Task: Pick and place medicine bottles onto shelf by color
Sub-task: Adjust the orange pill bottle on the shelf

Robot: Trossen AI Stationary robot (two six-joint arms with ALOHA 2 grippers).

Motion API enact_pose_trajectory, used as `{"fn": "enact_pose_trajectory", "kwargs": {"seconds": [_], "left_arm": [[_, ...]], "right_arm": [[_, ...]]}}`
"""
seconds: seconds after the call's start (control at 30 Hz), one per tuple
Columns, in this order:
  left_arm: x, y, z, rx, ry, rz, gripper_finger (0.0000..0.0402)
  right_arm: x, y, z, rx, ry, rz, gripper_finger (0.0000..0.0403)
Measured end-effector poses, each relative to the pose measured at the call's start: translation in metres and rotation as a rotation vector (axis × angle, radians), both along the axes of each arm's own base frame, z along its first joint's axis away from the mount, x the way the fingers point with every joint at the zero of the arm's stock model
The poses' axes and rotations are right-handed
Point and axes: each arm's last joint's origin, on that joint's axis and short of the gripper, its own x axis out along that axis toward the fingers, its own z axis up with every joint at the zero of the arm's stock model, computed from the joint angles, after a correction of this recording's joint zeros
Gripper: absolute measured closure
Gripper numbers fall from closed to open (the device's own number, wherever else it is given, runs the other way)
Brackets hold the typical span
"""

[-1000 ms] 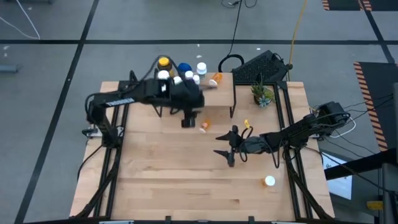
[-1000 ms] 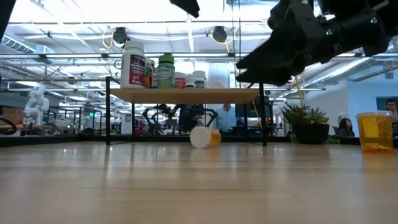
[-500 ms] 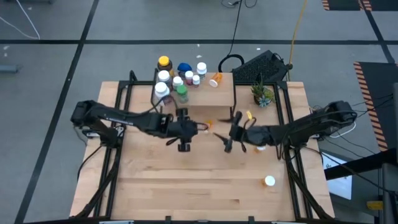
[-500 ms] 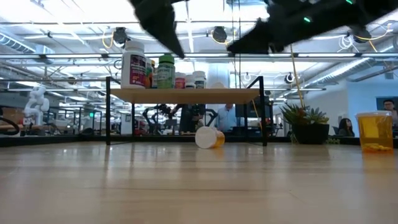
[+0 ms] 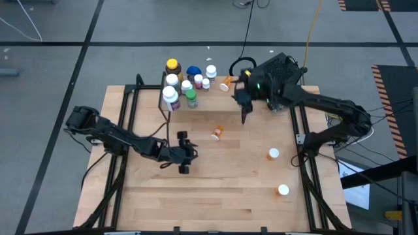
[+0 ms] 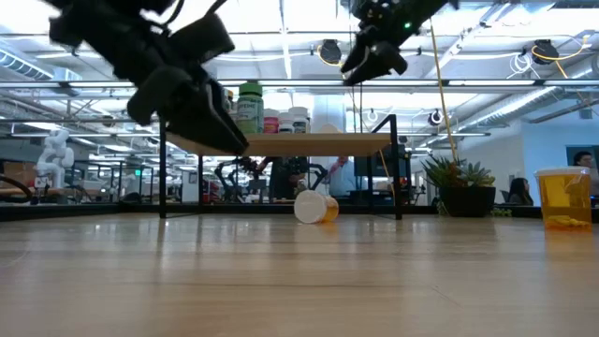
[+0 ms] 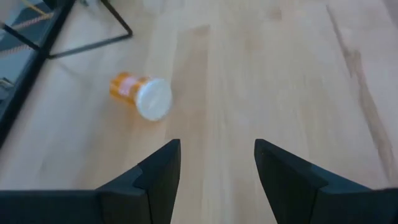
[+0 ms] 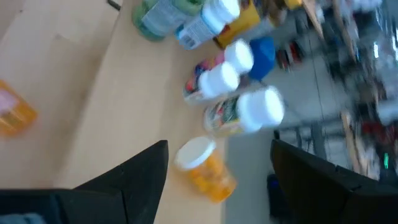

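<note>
High view, left arm: you have the left gripper low over the bare tabletop, in front of the shelf and well apart from it.
Left gripper state: your left wrist view shows the two fingers spread apart with nothing between them.
Fallen orange bottle: it lies on its side on the tabletop, just in front of the shelf; from your left wrist camera it sits ahead of the open fingers, white cap toward the camera, not touching them.
Right arm: your right gripper hangs at the shelf's right end, above its front edge.
Right gripper state: fingers parted, nothing held.
Shelf, left end: a cluster of medicine bottles stands here, among them a green one, a blue one and a yellow-capped one.
Shelf, right part: one orange bottle lies tipped over; your right wrist view has it just ahead of the fingers.
Tabletop, right side: two white-capped bottles stand apart from each other, one farther back, one near the front edge.
Potted plant: it stands just beside the shelf's right end.
</note>
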Motion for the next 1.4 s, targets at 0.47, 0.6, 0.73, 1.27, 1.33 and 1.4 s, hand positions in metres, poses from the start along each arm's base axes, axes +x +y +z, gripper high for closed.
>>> {"fn": "enact_pose_trajectory", "kwargs": {"seconds": [0.47,0.6,0.73,1.27,1.33,1.4], "left_arm": [[-0.015,0.022,-0.031,-0.002,-0.029,0.036,0.0192],[-0.014,0.028,-0.031,-0.03,-0.023,0.033,0.0192],[-0.013,0.032,-0.031,-0.035,-0.022,0.044,0.0192],[-0.012,0.04,-0.031,-0.036,-0.029,0.063,0.0192],[-0.012,0.041,-0.031,-0.032,-0.027,0.061,0.0192],[-0.011,0.042,-0.031,-0.032,-0.028,0.066,0.0192]], "right_arm": [[0.039,-0.098,-0.023,0.101,0.293,0.002,0.0126],[0.043,-0.109,-0.03,0.096,0.343,0.017,0.0126],[0.044,-0.114,-0.036,0.087,0.364,0.033,0.0126],[0.045,-0.13,-0.041,0.132,0.265,0.065,0.0126],[0.045,-0.13,-0.041,0.151,0.248,0.079,0.0126],[0.045,-0.129,-0.041,0.162,0.238,0.087,0.0126]]}}
